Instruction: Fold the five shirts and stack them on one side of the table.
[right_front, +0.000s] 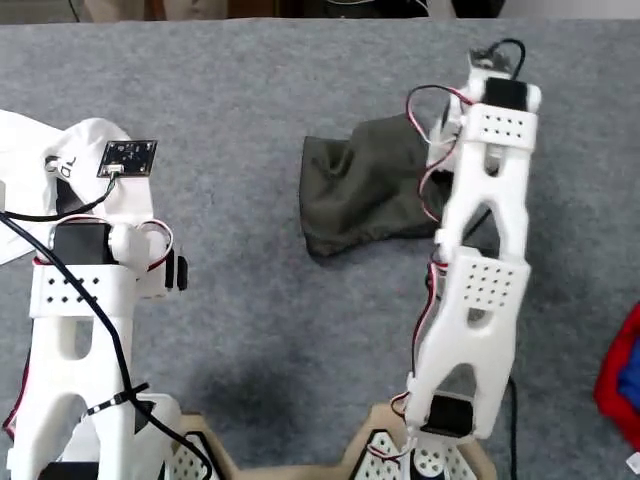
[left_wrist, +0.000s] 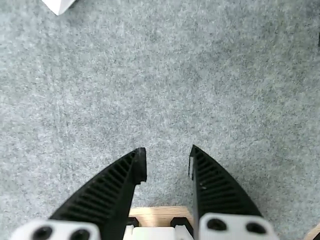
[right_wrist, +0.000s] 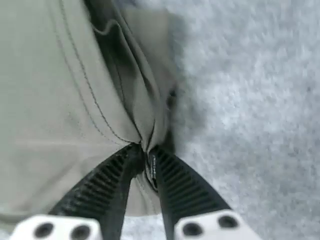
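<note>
An olive-grey shirt (right_front: 365, 185) lies bunched near the middle of the grey table, partly under the right arm. In the right wrist view my right gripper (right_wrist: 148, 156) is shut on a fold of this olive shirt (right_wrist: 65, 95), the cloth pinched between the black fingertips. A white shirt (right_front: 40, 160) lies at the left edge of the table, beside the left arm. My left gripper (left_wrist: 167, 167) hangs open over bare grey felt with nothing between its fingers. A corner of the white shirt (left_wrist: 60, 5) shows far from it.
A red and blue garment (right_front: 622, 375) pokes in at the right edge of the table. Grey felt (right_front: 250, 330) spreads between the two arms. The arms' wooden bases (right_front: 300, 460) sit at the near edge.
</note>
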